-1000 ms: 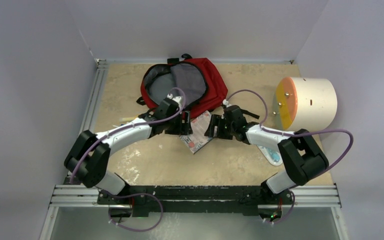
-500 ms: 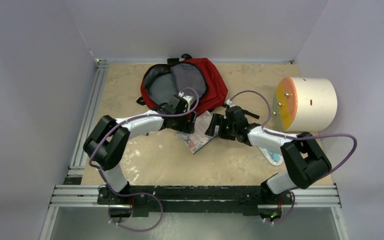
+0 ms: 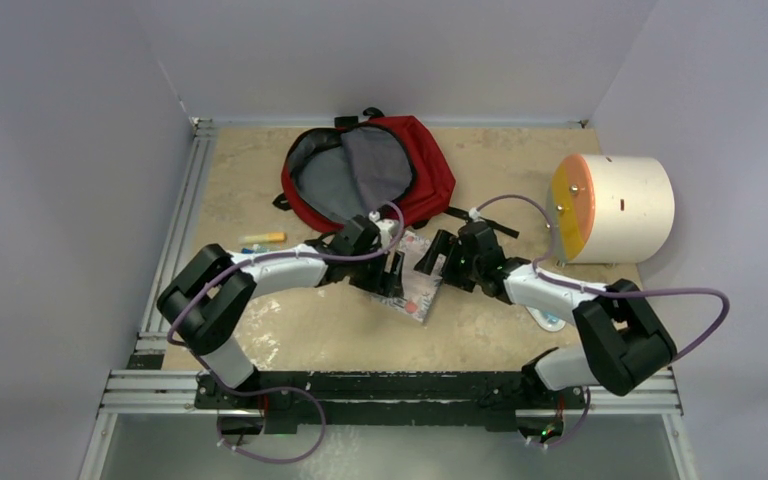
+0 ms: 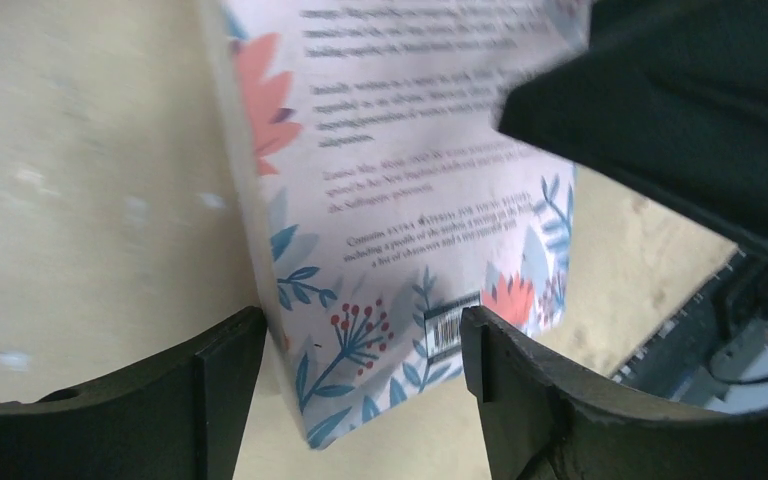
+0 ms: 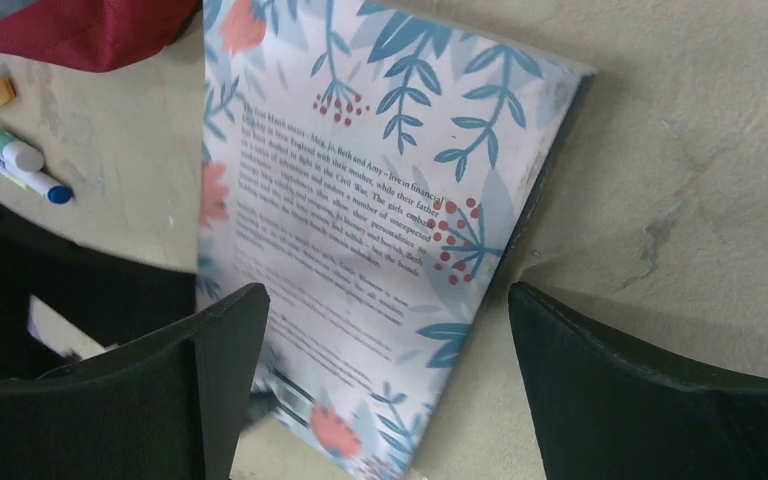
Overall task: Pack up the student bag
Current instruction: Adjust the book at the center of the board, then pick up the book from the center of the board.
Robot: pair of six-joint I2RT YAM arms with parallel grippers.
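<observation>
The student bag (image 3: 370, 175) is a dark-red backpack lying unzipped at the back of the table, its grey lining showing; a red corner of the bag (image 5: 90, 25) shows in the right wrist view. A floral paperback book (image 3: 420, 288) lies flat just in front of it. My left gripper (image 3: 392, 275) stands open over the book's left corner, and the book (image 4: 410, 180) reaches in between its fingers (image 4: 230, 345). My right gripper (image 3: 432, 260) is open over the book's right side, above the printed cover (image 5: 360, 200). Neither gripper holds anything.
A cream cylinder (image 3: 615, 205) with an orange-yellow face stands at the right. An orange marker (image 3: 263, 238) lies left of the book, with other pens (image 5: 15, 160) beside it. A white and blue item (image 3: 550, 315) lies under the right forearm.
The book has slid nearer and slightly right. The left gripper has moved nearer with it, and the right jaws have widened. The left arm has swung clear of the marker.
</observation>
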